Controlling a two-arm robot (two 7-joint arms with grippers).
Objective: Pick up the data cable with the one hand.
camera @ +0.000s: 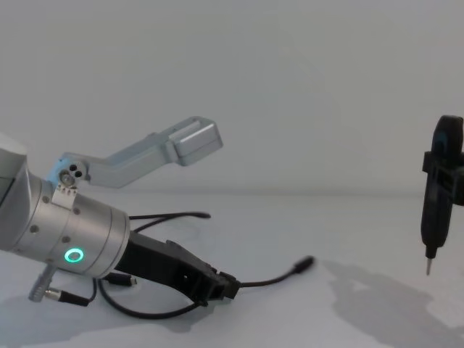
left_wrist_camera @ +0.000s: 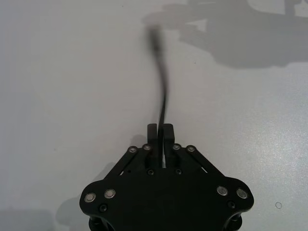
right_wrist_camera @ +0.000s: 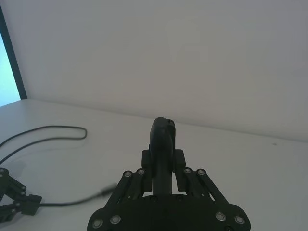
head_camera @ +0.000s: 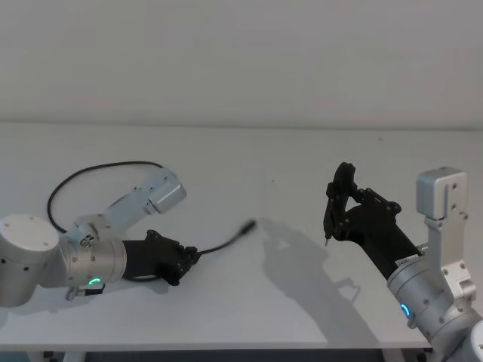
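Note:
The data cable (head_camera: 220, 244) is a thin black lead. It loops behind my left arm and ends in a small black plug (head_camera: 247, 225) near the table's middle. My left gripper (head_camera: 193, 256), black and angular on a silver arm with a green ring, lies low over the table, shut on the cable a short way back from the plug. In the left wrist view the cable (left_wrist_camera: 164, 91) runs straight out from between the closed fingertips (left_wrist_camera: 153, 130). The chest view shows the gripper (camera: 229, 286) and the free end (camera: 279, 276) arcing right. My right gripper (head_camera: 341, 205) hovers at the right.
My right gripper (right_wrist_camera: 163, 166) is shut on a slim black tool (right_wrist_camera: 162, 132) whose thin tip (head_camera: 326, 241) points down above the white table (head_camera: 287, 158). A silver camera bracket (head_camera: 155, 192) juts out over the left arm. The rest of the cable curves at the far left (right_wrist_camera: 48, 129).

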